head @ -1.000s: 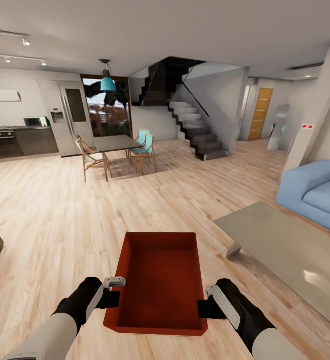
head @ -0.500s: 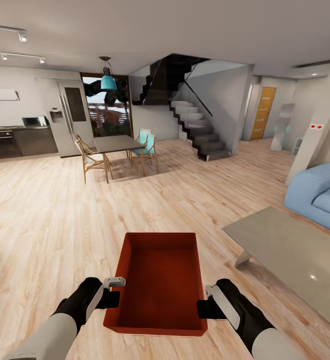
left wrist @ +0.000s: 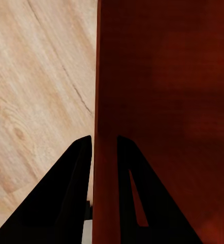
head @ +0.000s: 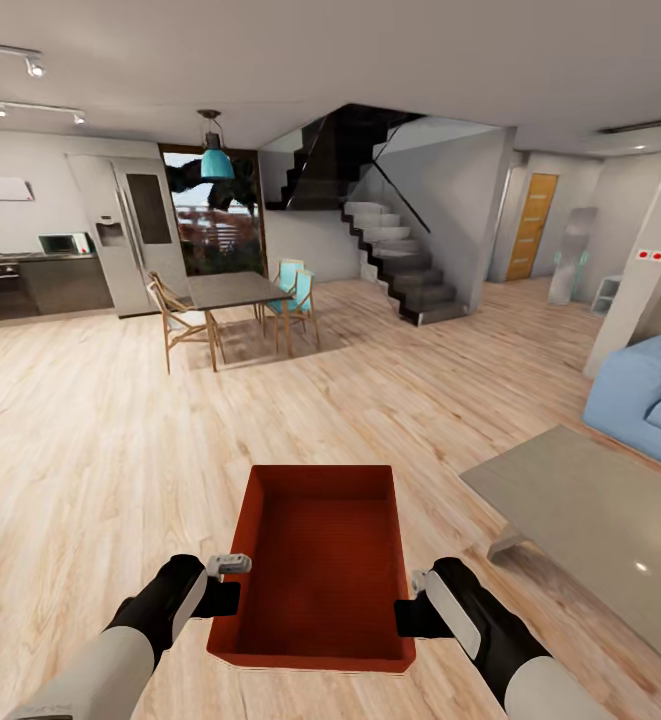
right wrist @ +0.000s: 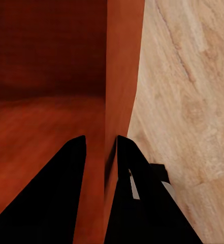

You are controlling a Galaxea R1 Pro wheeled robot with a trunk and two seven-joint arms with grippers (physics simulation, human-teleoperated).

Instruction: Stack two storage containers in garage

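Observation:
One red-orange storage container [head: 315, 565] hangs in front of me over the light wood-plank floor of the living room, carried by both arms. My left gripper [head: 228, 598] is shut on its left wall, and my right gripper [head: 406, 618] is shut on its right wall. In the left wrist view the two dark fingers [left wrist: 73, 193] straddle the thin red wall [left wrist: 105, 152]. The right wrist view shows the same clamp, with fingers [right wrist: 127, 188] on either side of the red wall [right wrist: 123, 76]. The bin is empty. The garage is out of view.
A low grey coffee table [head: 595, 525] stands at the right, with a blue sofa [head: 645, 395] behind it. Ahead are a dining table with chairs [head: 235, 305], a dark staircase [head: 395, 255], a kitchen with a fridge [head: 120, 240] and an orange door [head: 527, 226].
The whole view has moved forward: the sofa and coffee table slid toward the right edge. The container and both grippers keep the same place in the picture.

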